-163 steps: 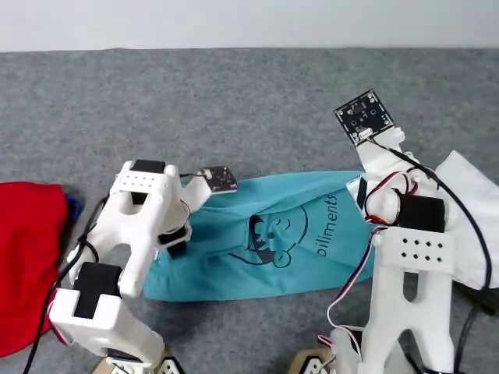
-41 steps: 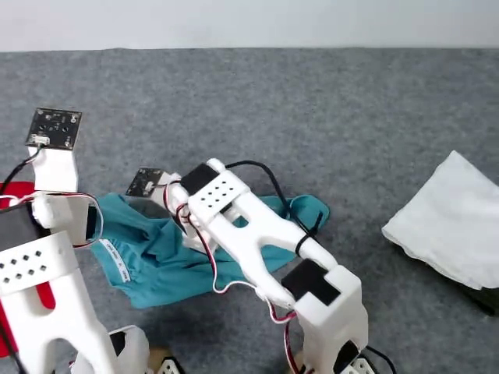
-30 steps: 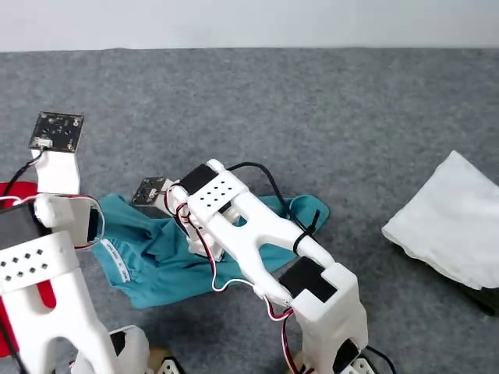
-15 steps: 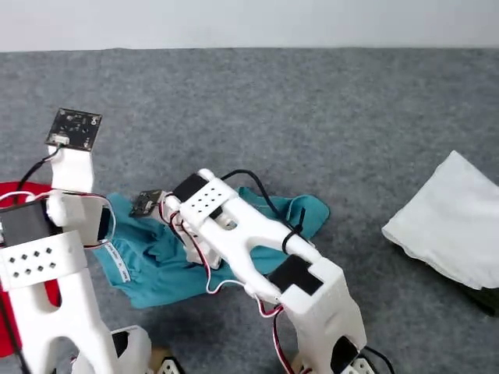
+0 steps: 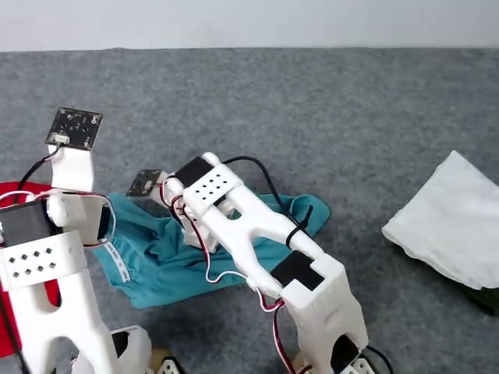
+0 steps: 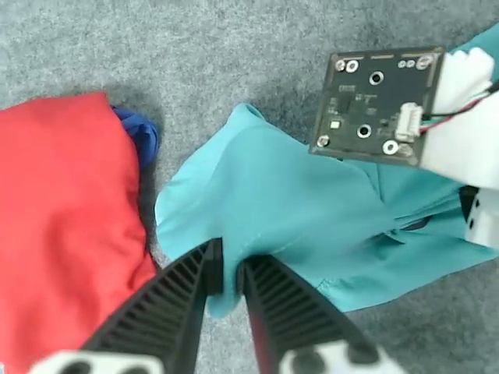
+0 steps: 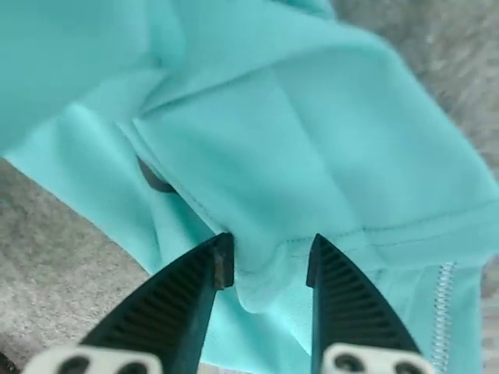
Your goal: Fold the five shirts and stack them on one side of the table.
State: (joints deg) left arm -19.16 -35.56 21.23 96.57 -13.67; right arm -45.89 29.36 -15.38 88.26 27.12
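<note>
A teal shirt (image 5: 148,253) lies bunched at the left of the grey table, next to a red shirt (image 5: 12,192). My left gripper (image 6: 228,273) is shut on the teal shirt's (image 6: 296,195) edge nearest the red shirt (image 6: 62,218). The right arm (image 5: 242,214) stretches across from the right and hangs over the middle of the bunch. My right gripper (image 7: 267,265) is open, its fingers standing on either side of a raised fold of teal cloth (image 7: 312,140). The right arm's camera board (image 6: 378,105) hovers over the shirt.
A blue garment (image 6: 144,136) peeks out from under the red shirt. A folded white shirt (image 5: 448,222) lies at the table's right edge on something dark (image 5: 487,296). Bare grey table (image 5: 312,109) spreads across the back and middle.
The teal shirt, spread out mid-table 5.4 s ago, has been dragged left and bunched; both arms moved left with it. In the last half second the right arm shifted slightly back.
</note>
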